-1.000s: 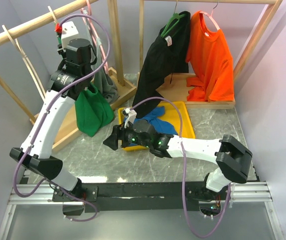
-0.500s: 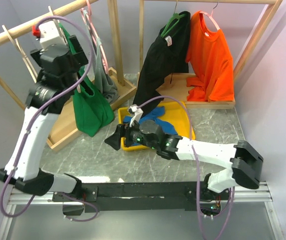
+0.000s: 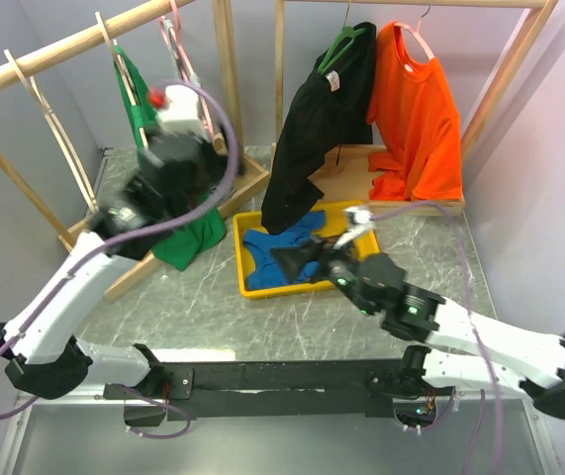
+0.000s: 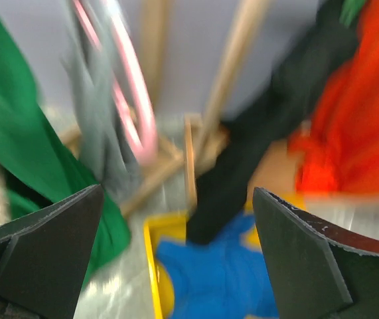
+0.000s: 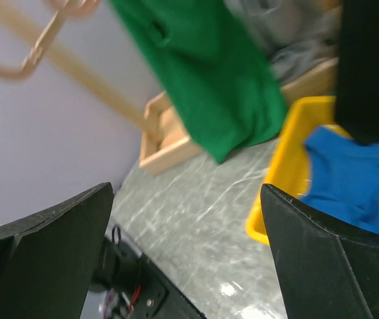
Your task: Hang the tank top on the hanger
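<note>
The tank top (image 3: 132,91) hung at the far left from the hanger (image 3: 107,38), whose hook sat over the rod (image 3: 54,57) of the left rack, its hem low beside the yellow tray (image 3: 240,259); the job looked all but done. Both the left pincer (image 4: 177,199) and the right pincer (image 5: 188,193) stood spread wide with nothing between their fingers. The likeliest trouble was the left arm (image 3: 74,287), which lay right against the hanging cloth; a careless sweep could snag it, dragging a strap off or swinging the hanger from the rod. The right pincer hovered above the blue garment (image 3: 277,259) in the tray, well clear. That arm hid the top's middle; motion blur smeared both wrist views; whether both straps sat on the hanger's shoulders could not be told.
</note>
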Available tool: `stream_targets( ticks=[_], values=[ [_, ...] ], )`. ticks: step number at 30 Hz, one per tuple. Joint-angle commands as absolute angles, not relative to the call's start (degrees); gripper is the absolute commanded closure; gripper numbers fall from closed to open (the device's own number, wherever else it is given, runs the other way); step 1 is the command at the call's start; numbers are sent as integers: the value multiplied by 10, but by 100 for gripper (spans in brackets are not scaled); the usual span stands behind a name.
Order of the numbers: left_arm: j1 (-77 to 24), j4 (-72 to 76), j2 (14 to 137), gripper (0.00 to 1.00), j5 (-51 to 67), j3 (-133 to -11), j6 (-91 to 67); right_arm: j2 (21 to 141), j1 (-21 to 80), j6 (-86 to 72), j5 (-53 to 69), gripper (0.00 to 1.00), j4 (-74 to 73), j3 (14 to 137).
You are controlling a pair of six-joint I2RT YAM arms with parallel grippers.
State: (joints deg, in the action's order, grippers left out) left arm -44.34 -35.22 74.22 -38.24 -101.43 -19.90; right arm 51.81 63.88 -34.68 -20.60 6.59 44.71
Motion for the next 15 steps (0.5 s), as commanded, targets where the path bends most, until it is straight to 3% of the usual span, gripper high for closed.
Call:
stream_targets(
  ticks=[1,10,15],
  values=[
    [-496,-319,704,1,-383,-879,-252,422,642,-421,-335,0,-53,405],
    [-548,-187,619,1,-284,-572,-364,277,641,-500,-415,0,-176,314],
    [-547,-157,616,1,-250,-525,-389,286,641,-490,-431,0,-173,297]
  ],
)
